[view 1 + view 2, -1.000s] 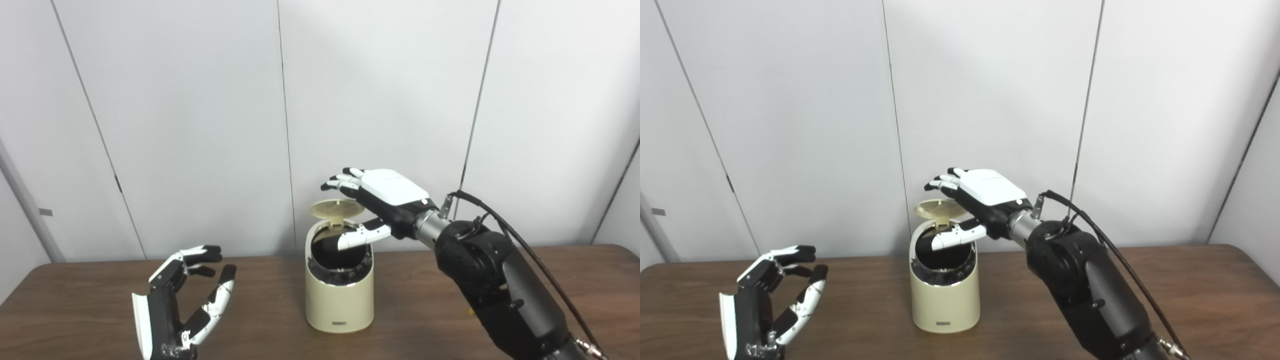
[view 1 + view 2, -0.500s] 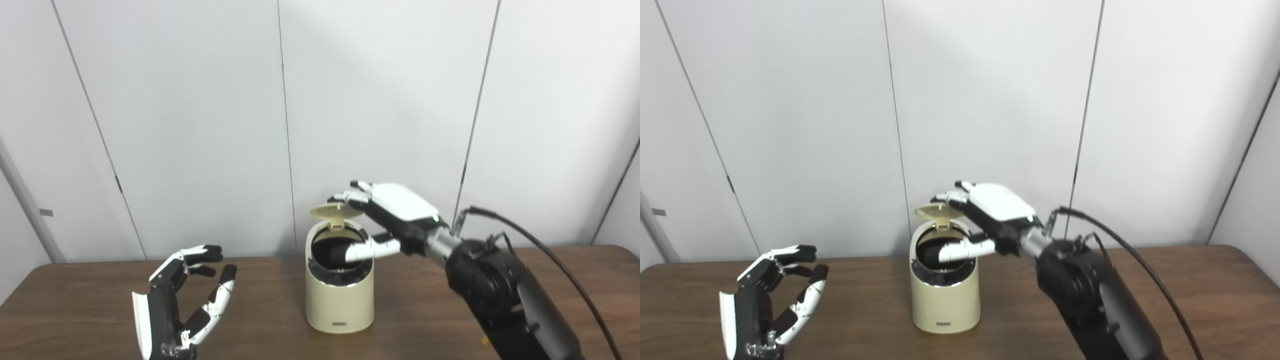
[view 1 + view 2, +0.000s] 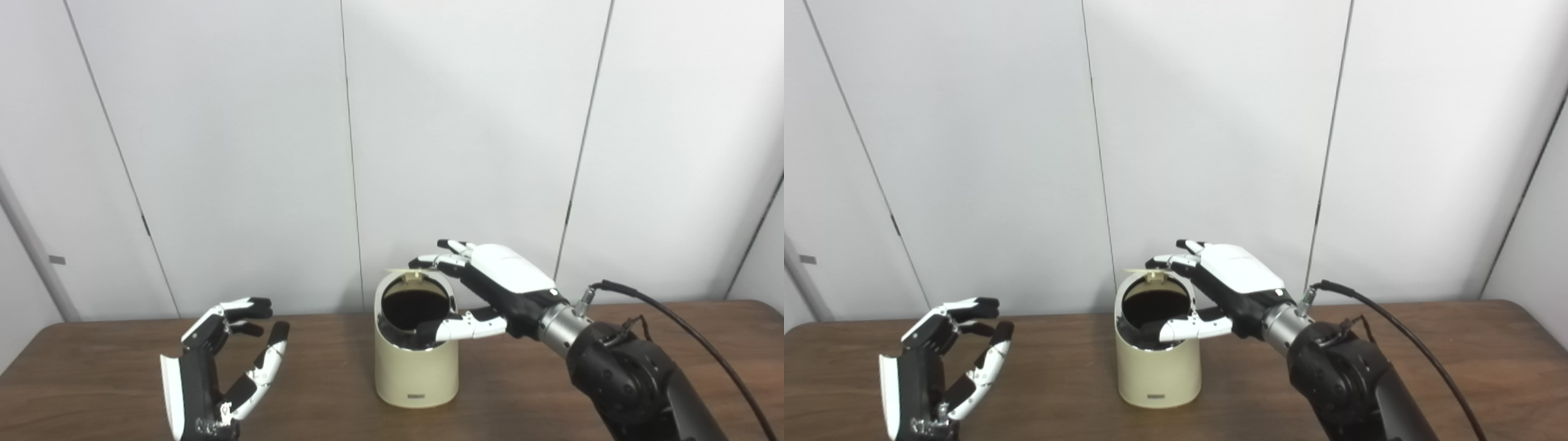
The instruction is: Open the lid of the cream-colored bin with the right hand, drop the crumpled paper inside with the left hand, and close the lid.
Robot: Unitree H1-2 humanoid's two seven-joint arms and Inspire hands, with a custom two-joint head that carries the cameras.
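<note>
Nearest, at 8 o'clock of the bin: left hand (image 3: pixel 214 367), raised off the brown surface (image 3: pixel 92 380), fingers spread, nothing in it. Best left parked there, well apart from the work.

Centre: cream-colored bin (image 3: pixel 416 373), upright on the surface, mouth dark and open toward the camera. No crumpled paper to be seen on the surface or in either hand; probably down inside the bin, though impossible to tell from the dark interior.

Just past the front rim, at 3 o'clock: right hand (image 3: pixel 502 288), fingers apart and clamped on nothing. Thumb (image 3: pixel 453 327) lying across the rim's near-right edge, fingertips (image 3: pixel 422 263) touching the top of the lid (image 3: pixel 1145 270) at 12 o'clock. Lid seen nearly edge-on, hinged at the far rim, hanging half lowered above the mouth.

Judged as the closing step, most of the task behind it. To finish cleanly:
- Press down and toward 6 o'clock with the fingertips, following the hinge's arc, not straight down.
- Clear the thumb out toward 3 o'clock first; otherwise likely pinched between lid and rim.
- Keep the push light and centred, to avoid tipping or sliding the light bin.
- Lift away only once seated flush all round.

Behind everything, plain white wall panels (image 3: pixel 465 122).
</note>
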